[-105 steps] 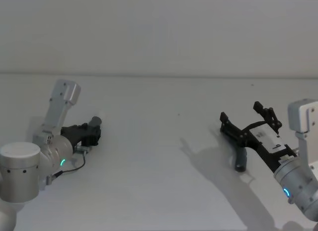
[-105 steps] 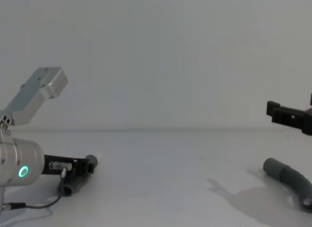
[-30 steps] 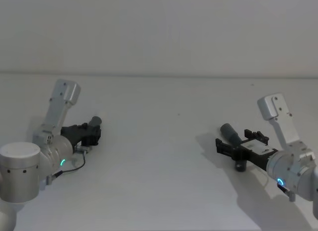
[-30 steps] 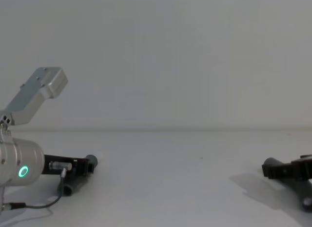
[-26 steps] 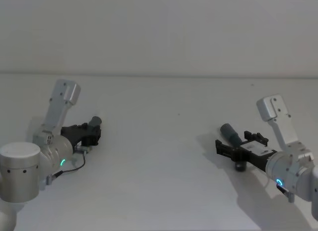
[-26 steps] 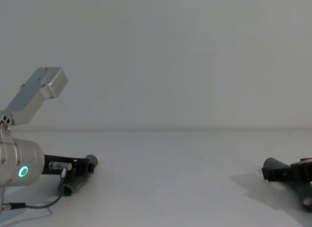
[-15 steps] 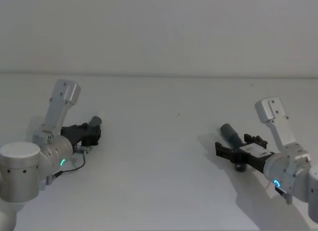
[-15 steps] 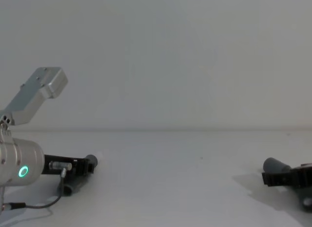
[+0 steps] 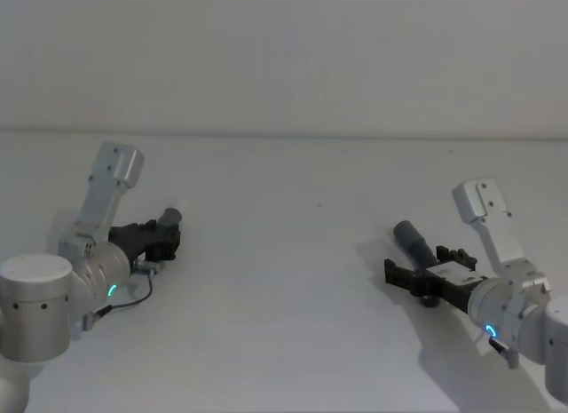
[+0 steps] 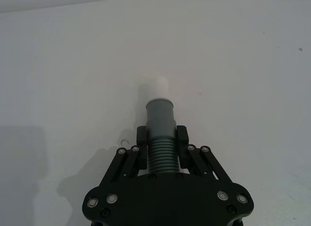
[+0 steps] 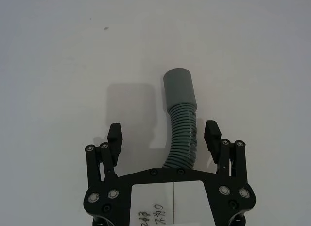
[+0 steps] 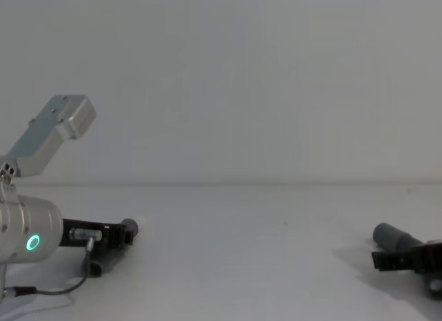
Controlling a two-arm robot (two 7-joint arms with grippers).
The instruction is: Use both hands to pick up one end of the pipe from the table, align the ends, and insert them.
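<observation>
One hose piece in hand, one to go: at the left of the table, the left pincer is clamped on the ribbed body of the grey-cuffed hose piece, low near the surface. On the right, the right pincer stands spread wide astride the second hose piece, which lies on the table with its grey cuff pointing away. That grasp, the lift, the alignment and the insertion all appear yet to be done.
</observation>
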